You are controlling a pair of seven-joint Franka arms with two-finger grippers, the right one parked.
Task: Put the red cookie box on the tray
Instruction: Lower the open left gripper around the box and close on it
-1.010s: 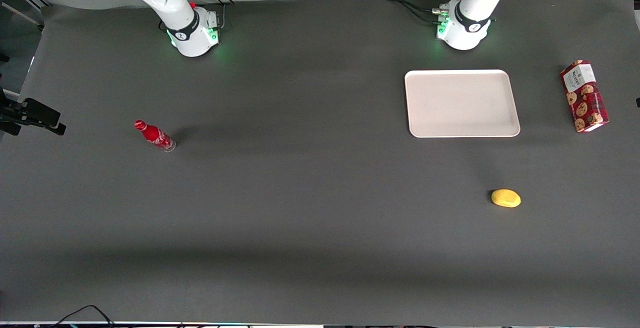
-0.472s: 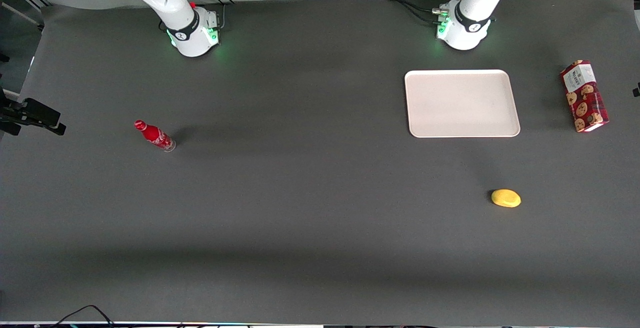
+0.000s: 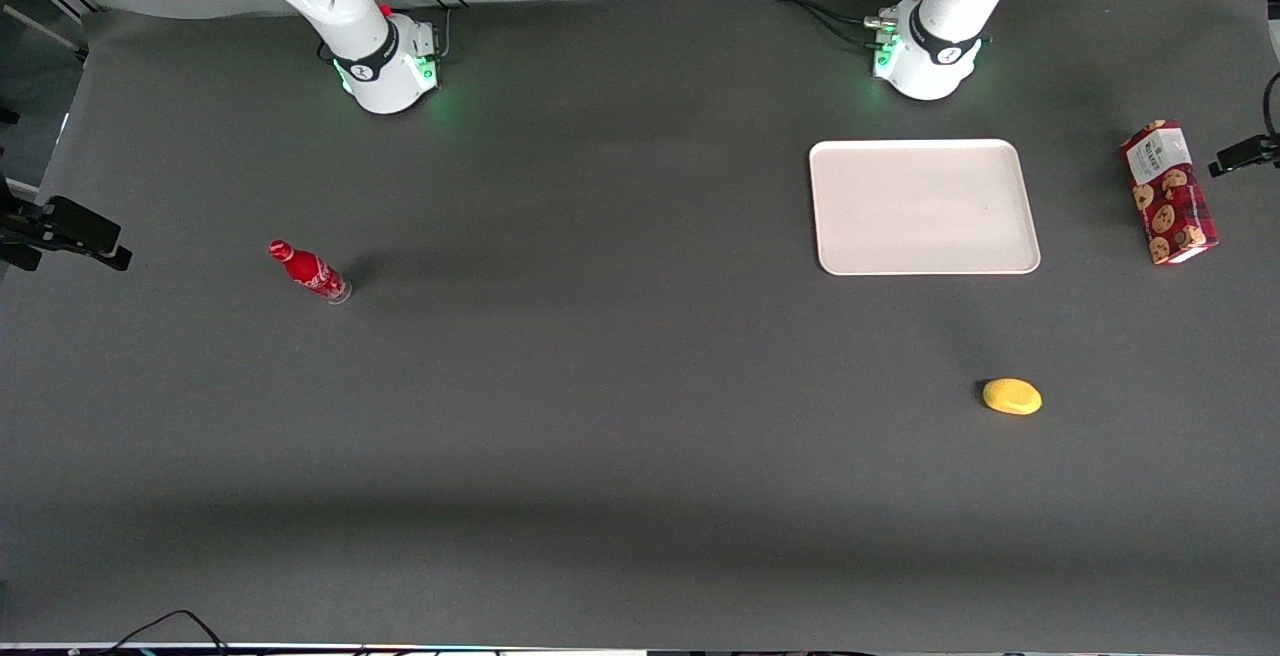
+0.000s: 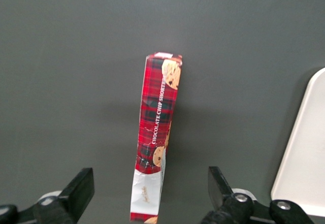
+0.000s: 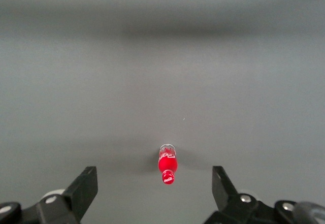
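The red cookie box lies on the dark table toward the working arm's end, its white label panel at the end farther from the front camera. The pale tray lies flat beside it with nothing on it, a gap of bare table between them. In the left wrist view my gripper hangs open above the box; the white end of the box sits between the two black fingers, untouched. The tray's rim shows beside the box. A black part of the working arm's hand shows close to the box.
A yellow lemon-like object lies nearer the front camera than the tray. A red bottle stands toward the parked arm's end. The working arm's base stands farther from the camera than the tray.
A black part of the working arm's hand has come into the front view beside the cookie box. The box, the tray and the other objects have not moved.
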